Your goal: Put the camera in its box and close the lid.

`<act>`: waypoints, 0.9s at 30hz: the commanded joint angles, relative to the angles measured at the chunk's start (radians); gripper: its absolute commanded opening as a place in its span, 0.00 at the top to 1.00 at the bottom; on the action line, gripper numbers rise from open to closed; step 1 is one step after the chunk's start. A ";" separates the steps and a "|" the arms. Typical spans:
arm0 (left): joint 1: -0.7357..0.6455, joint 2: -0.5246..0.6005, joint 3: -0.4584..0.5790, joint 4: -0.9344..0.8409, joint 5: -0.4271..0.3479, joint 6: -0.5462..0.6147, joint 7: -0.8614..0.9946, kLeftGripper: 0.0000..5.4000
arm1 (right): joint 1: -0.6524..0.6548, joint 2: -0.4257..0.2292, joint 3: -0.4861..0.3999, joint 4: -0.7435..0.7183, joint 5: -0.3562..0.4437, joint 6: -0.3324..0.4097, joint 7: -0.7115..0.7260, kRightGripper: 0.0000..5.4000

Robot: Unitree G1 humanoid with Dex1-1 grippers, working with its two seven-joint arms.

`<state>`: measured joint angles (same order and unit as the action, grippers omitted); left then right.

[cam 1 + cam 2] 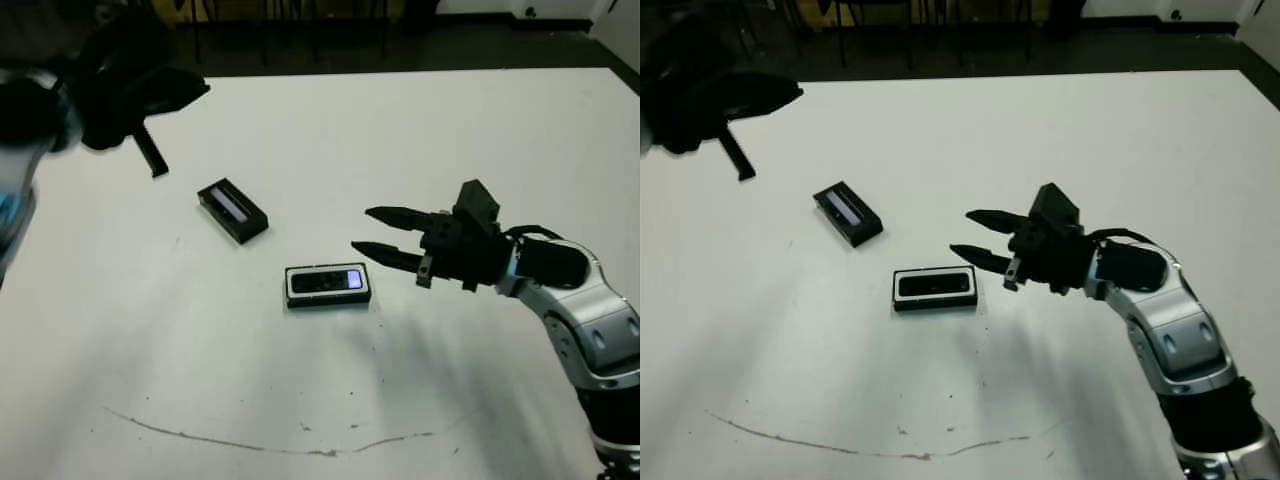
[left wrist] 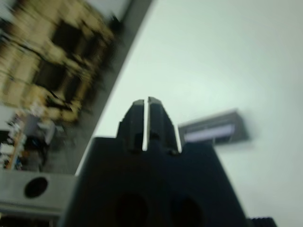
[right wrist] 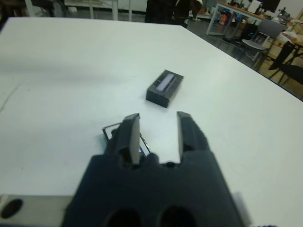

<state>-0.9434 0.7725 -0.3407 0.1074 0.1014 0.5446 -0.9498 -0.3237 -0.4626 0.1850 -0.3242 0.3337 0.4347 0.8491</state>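
The box [image 1: 329, 299], a black tray with white lining, lies mid-table. Inside it lies the camera [image 1: 325, 281], a black bar with a bluish spot at its right end. The lid [image 1: 232, 210], black with a pale stripe, rests apart from the box, up and to the left. My right gripper [image 1: 362, 230] hovers open just right of the box, fingers pointing left, with nothing between them. My left gripper [image 1: 155, 165] is raised at the far left, blurred, its fingers shut together and empty. The left wrist view shows the lid [image 2: 213, 130] beyond those shut fingers [image 2: 142, 120].
A thin brown scuff line [image 1: 260, 445] curves along the near part of the white table [image 1: 450, 130]. The table's far edge meets a dark floor with chair legs [image 1: 300, 30]. In the right wrist view, desks and chairs [image 3: 265, 33] stand beyond the table.
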 commanded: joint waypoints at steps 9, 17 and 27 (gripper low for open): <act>-0.157 -0.340 -0.222 0.571 0.204 -0.100 -0.002 1.00 | 0.012 0.000 0.034 -0.039 0.012 0.030 -0.009 1.00; -0.029 -0.458 -0.186 0.610 0.216 -0.234 0.182 1.00 | 0.039 -0.034 0.052 -0.035 -0.012 0.012 0.012 1.00; -0.039 -0.503 -0.234 0.623 0.321 -0.204 0.172 1.00 | 0.050 -0.029 0.069 -0.025 -0.022 0.014 0.007 1.00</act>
<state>-0.9773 0.2670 -0.5637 0.7134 0.4051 0.3302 -0.7642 -0.2946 -0.4805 0.2465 -0.3602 0.3207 0.4445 0.8551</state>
